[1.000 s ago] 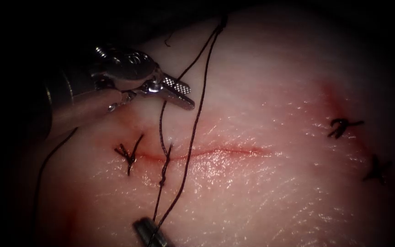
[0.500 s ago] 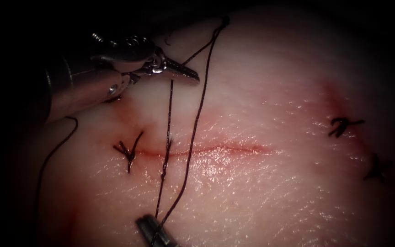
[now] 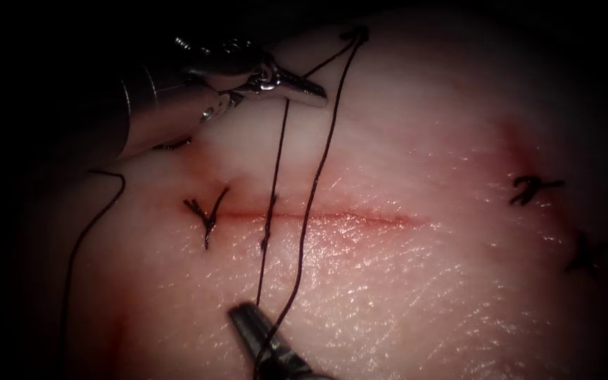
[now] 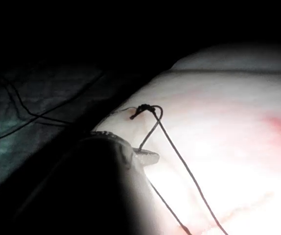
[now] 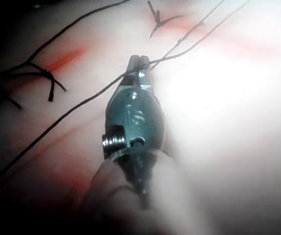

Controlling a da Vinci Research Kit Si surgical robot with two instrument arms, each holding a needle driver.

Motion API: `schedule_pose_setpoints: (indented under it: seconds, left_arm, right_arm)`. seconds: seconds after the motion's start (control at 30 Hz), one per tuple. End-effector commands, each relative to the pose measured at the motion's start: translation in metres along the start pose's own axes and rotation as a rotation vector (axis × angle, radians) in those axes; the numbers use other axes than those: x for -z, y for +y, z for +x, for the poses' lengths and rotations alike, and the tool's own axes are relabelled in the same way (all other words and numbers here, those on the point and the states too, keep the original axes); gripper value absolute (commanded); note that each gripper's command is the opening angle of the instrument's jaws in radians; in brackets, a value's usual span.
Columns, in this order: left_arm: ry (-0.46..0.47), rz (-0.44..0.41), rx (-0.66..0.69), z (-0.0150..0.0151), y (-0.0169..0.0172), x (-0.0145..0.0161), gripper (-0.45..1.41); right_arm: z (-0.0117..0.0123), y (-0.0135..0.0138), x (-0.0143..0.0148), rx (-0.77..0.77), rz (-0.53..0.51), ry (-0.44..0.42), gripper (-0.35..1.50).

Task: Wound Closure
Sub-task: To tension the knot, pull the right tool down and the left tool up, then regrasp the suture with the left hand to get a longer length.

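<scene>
Both tools pinch thread [image 3: 316,179] taut over the glistening tissue [image 3: 423,281]: left tool [image 3: 302,87] above the cut [image 3: 332,218], right tool [image 3: 251,325] below.

Tissue [image 3: 423,295] bears a horizontal cut [image 3: 346,218], tied stitches [image 3: 205,214] at left, with thread [image 3: 318,176] crossing over it.

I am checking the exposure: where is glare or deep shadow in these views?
Endoscope view: dark edges shade the left gripper, shut on the thin dark thread; pale tissue glistens. Left wrist view: strong glare on tissue. Right wrist view: glare beside the right gripper, also holding thread.
</scene>
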Motion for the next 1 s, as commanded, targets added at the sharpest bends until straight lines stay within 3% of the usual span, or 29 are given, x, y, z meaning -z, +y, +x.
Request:
schedule_pose_setpoints:
  seconds: [0.03, 0.27, 0.43, 0.5, 0.53, 0.6, 0.7, 0.83, 1.0]
  left_arm:
    - [0.004, 0.000, -0.008, 0.0009, -0.0007, -0.0002, -0.45]
    - [0.001, -0.034, -0.015, 0.0001, 0.0016, 0.0011, -0.45]
    - [0.052, -0.060, -0.025, 0.0010, 0.0039, 0.0032, -0.45]
    - [0.084, -0.070, -0.063, 0.0018, 0.0046, 0.0043, -0.45]
    - [0.097, -0.066, -0.080, 0.0022, 0.0048, 0.0047, -0.45]
    - [0.134, -0.032, -0.106, 0.0032, 0.0051, 0.0055, -0.45]
    - [0.150, 0.011, -0.136, 0.0041, 0.0055, 0.0059, -0.45]
    - [0.134, 0.091, -0.118, 0.0047, 0.0056, 0.0054, 0.27]
    - [0.102, 0.170, -0.082, 0.0046, 0.0050, 0.0048, 0.56]
  right_arm:
    - [0.0000, -0.0009, -0.0010, 0.000, 0.004, 0.002, -0.35]
    - [0.0008, -0.0006, -0.0010, 0.007, 0.064, 0.042, -0.35]
    - [0.0015, -0.0001, -0.0001, 0.021, 0.075, 0.051, -0.28]
    - [0.0016, 0.0002, 0.0001, 0.020, 0.077, 0.055, 0.62]
    - [0.0017, 0.0003, 0.0002, 0.019, 0.078, 0.055, 0.98]
    - [0.0017, 0.0006, 0.0004, 0.022, 0.101, 0.053, 1.23]
    - [0.0019, 0.0014, 0.0008, 0.022, 0.117, 0.050, 1.36]
    - [0.0026, 0.0034, 0.0021, 0.054, 0.160, 0.022, 1.33]
    - [0.0041, 0.0074, 0.0050, 0.074, 0.165, 0.004, 1.33]
